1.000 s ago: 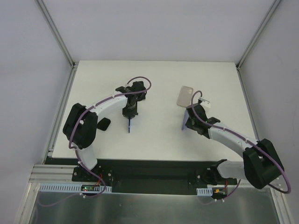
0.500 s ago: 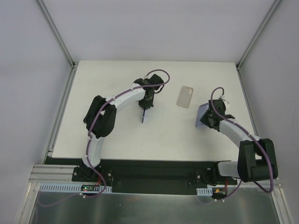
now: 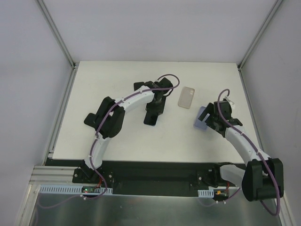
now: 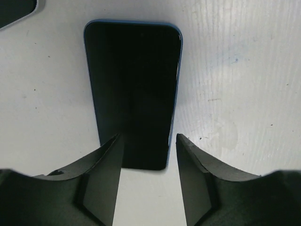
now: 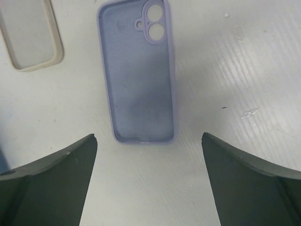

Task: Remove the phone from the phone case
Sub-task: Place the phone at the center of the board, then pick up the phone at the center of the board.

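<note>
On the white table [image 3: 108, 80] the phone [image 3: 152, 117] now lies flat, dark screen up, near the middle of the surface, and the lavender case [image 3: 201, 118] lies flat well to its right with its hollow side up and nothing in it. A moment ago both were still up off the surface, each pinched on edge: the phone in the left gripper [image 3: 156, 104], the case in the right gripper [image 3: 210, 120]. Since then each arm has carried its piece to a new spot and set it down. In the left wrist view the left gripper [image 4: 146, 141] hangs over the near end of the phone [image 4: 134, 89] with its jaws partly spread. That gap is narrower than the phone below it, so nothing is held. In the right wrist view the right gripper [image 5: 149, 136] stands spread wide, and the lavender case [image 5: 138, 70] lies between and beyond its fingers, clear of both, camera cut-outs at the far end. A second, pale translucent case [image 3: 186, 97] lies between phone and lavender case, a little farther back, touching neither. Phone and case are apart and both released.
</note>
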Controlling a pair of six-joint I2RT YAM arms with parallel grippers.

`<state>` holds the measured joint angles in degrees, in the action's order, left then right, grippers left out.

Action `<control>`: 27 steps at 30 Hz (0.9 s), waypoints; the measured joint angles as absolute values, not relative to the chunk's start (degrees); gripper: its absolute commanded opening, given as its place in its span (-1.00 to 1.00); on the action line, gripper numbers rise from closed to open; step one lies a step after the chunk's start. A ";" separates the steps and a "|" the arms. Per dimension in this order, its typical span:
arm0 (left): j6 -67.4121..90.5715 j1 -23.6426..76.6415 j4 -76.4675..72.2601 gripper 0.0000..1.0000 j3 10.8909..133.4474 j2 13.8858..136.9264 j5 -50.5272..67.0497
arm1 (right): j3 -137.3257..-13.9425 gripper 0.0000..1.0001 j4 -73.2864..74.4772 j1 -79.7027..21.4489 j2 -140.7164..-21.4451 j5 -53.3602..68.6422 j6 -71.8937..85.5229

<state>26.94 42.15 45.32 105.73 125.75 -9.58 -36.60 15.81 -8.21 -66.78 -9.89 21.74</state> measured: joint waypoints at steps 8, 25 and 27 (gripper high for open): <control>26.98 42.76 44.47 0.32 104.77 123.98 -6.94 | -36.58 0.93 21.82 -8.45 -57.89 -12.73 19.64; 38.48 18.55 39.79 0.98 59.53 85.65 -11.35 | -38.57 0.93 22.52 -16.60 -65.41 -8.25 15.97; 40.45 14.17 39.92 0.98 56.51 84.73 -11.20 | -38.87 0.93 22.09 -17.45 -66.63 -7.35 15.59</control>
